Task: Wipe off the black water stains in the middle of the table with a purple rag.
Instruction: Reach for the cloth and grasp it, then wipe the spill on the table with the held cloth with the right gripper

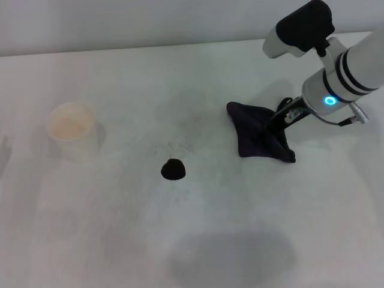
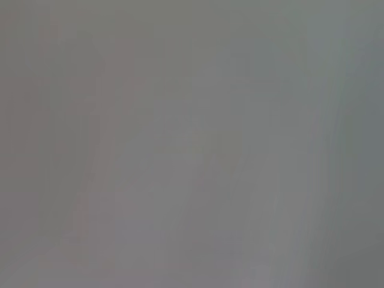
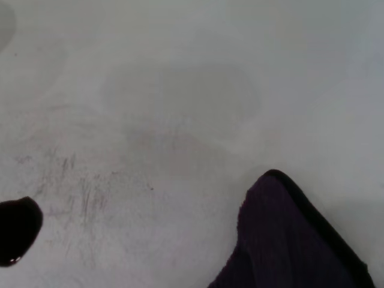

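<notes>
The right claw (image 1: 271, 131) pressed down on the purple rag (image 1: 257, 138), apparently pinching it, on the counter (image 1: 120, 240). The black water stains (image 1: 173, 170) sat apart, toward the robot's left; the left claw was out of view.

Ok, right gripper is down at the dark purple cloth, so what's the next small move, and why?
Probably drag the dark purple cloth rag toward the robot's left, onto the small jet-black blob. The right gripper sits on the rag, but bare white tabletop separates rag from blob, which looks unwiped.

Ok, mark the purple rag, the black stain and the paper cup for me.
purple rag (image 1: 257, 133): head view, middle of the cloth.
black stain (image 1: 173, 170): head view, centre of the blob.
paper cup (image 1: 72, 127): head view, pale inside.
</notes>
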